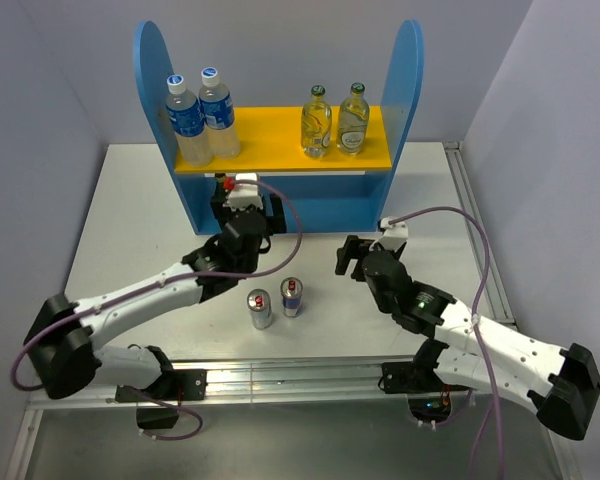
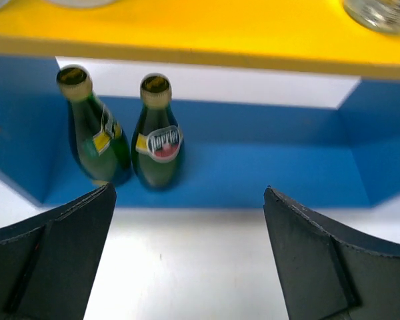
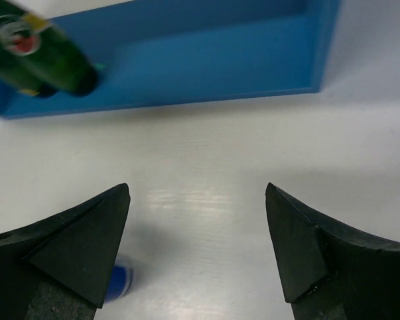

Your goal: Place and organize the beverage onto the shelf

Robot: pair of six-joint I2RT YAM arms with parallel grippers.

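We see a white surface [image 1: 120,200] with pale walls around it. The shelf [image 1: 407,90] stands at its far edge: tall round-topped blue side panels, a yellow-orange upper board [image 1: 270,135], blue back and base.

The left arm [image 1: 140,295] runs from the near-left corner up to the shelf's lower level. The left hand [image 2: 189,200] is released. Its fingers are spread wide with nothing between them, over the surface just in front of the left half of the base.

The right arm [image 1: 480,335] comes in from the near right. The right hand [image 3: 197,193] is released too, fingers apart and empty, over bare surface in front of the right half of the shelf and short of the base.

- **Upper board, left end:** two plastic water bottles [image 1: 187,122] with blue caps and blue labels, upright and close together.
- **Upper board, right end:** two clear glass bottles [image 1: 316,125] of pale yellow liquid, upright, side by side.
- **Lower level, left part:** two green glass bottles [image 2: 158,137] with gold caps, upright on the base, side by side. We can't tell whether they touch.
- **Not yet shelved:** two silver-blue-red cans [image 1: 261,308], upright on the surface just beside each other, between the two arms and in front of the shelf.
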